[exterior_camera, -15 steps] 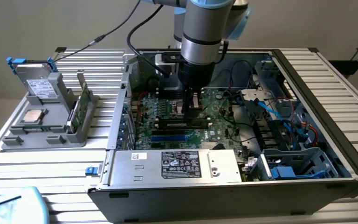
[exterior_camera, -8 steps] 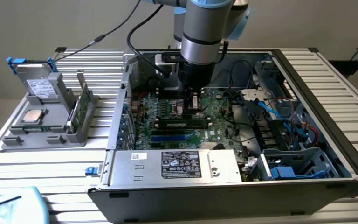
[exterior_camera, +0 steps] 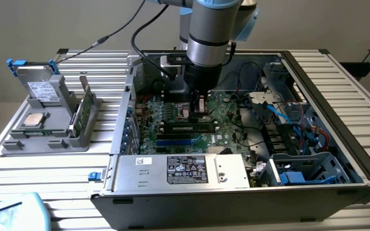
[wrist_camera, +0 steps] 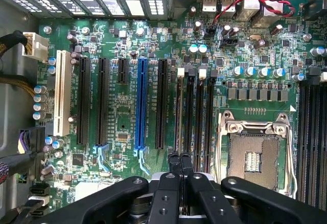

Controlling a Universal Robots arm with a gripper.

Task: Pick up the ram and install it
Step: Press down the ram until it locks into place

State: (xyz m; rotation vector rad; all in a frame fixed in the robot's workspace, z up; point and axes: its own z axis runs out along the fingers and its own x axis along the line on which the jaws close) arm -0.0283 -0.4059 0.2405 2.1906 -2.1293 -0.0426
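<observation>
Nearest us, our gripper (wrist_camera: pixel 180 162), jaws pressed together above the motherboard (wrist_camera: pixel 127 106), could crack the ram (exterior_camera: pixel 188 128) or its slot if we bear down skewed.

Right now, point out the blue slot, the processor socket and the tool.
blue slot (wrist_camera: pixel 141 104): wrist view, middle of its length.
processor socket (wrist_camera: pixel 254 160): wrist view, the contact field at its centre.
tool (wrist_camera: pixel 180 158): wrist view, midway between its shut fingertips.
</observation>
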